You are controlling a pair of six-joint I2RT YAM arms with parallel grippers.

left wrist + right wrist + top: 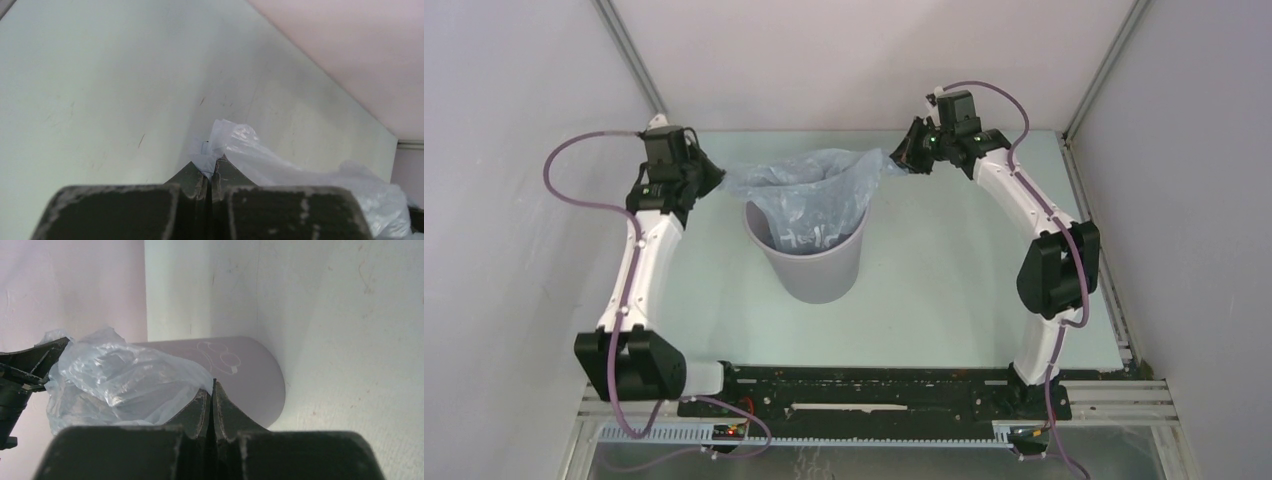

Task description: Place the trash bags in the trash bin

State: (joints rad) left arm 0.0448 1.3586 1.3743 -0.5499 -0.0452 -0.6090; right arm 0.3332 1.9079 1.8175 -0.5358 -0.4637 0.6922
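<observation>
The grey trash bin stands upright mid-table between the two arms. A pale blue translucent trash bag hangs with its lower part inside the bin, its mouth stretched wide above the rim. My left gripper is shut on the bag's left edge; the wrist view shows crumpled film pinched between the closed tips. My right gripper holds the bag's right corner above the bin's right side. In its wrist view the jaws stand together with film running into the tips, the bin behind.
The pale green table is boxed in by grey walls on the left, back and right. A black mounting rail runs along the near edge. The left gripper's dark body shows at the left of the right wrist view.
</observation>
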